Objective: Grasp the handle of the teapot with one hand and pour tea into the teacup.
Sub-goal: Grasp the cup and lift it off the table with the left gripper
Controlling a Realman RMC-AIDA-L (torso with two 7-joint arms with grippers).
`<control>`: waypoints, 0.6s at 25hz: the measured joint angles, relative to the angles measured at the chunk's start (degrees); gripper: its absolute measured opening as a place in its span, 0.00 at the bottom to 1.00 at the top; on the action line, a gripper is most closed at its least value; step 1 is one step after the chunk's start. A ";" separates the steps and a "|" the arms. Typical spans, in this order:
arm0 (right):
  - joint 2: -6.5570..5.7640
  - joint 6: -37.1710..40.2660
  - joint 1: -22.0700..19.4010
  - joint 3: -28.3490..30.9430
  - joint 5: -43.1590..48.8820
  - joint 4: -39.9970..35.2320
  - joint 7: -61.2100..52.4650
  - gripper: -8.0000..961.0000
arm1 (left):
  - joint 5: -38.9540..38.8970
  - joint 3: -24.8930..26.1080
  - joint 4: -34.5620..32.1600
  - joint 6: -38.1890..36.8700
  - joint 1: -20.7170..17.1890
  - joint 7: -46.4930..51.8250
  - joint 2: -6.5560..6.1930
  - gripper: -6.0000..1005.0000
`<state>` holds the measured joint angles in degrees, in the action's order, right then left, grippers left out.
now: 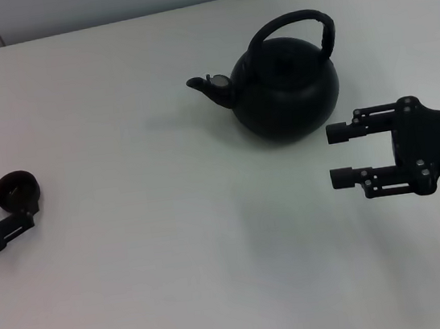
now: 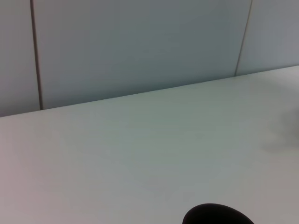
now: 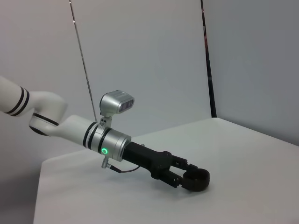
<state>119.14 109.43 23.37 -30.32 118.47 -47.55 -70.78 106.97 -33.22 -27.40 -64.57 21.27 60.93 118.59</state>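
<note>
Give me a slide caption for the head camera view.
Left gripper holds the teacup at the table's left edge; the open right gripper waits beside the teapot.

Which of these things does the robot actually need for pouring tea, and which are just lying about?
Needed:
- round matte-black teapot with its arched black handle
- small dark round teacup, held in the left gripper
- right gripper, open beside the teapot

Lying about:
- nothing else; only the bare white table
</note>
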 joint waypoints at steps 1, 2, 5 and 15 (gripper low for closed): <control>0.01 0.00 -0.01 0.01 0.00 0.01 -0.02 0.65 | 0.01 0.00 0.14 0.13 0.14 0.00 0.00 0.86; 0.01 0.00 -0.05 0.04 0.00 0.03 -0.04 0.65 | 0.06 0.00 0.45 0.38 0.39 -0.01 -0.01 0.86; 0.03 0.09 -0.19 0.14 0.00 0.06 -0.11 0.65 | 0.20 0.00 1.15 1.11 0.80 -0.07 -0.06 0.85; 0.04 0.24 -0.42 0.27 -0.04 0.09 -0.22 0.65 | 0.13 -1.58 1.31 0.78 1.07 -0.81 -0.05 0.80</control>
<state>119.18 109.66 22.95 -30.05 118.44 -47.46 -71.00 107.09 -34.79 -26.10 -63.79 22.34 60.11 118.54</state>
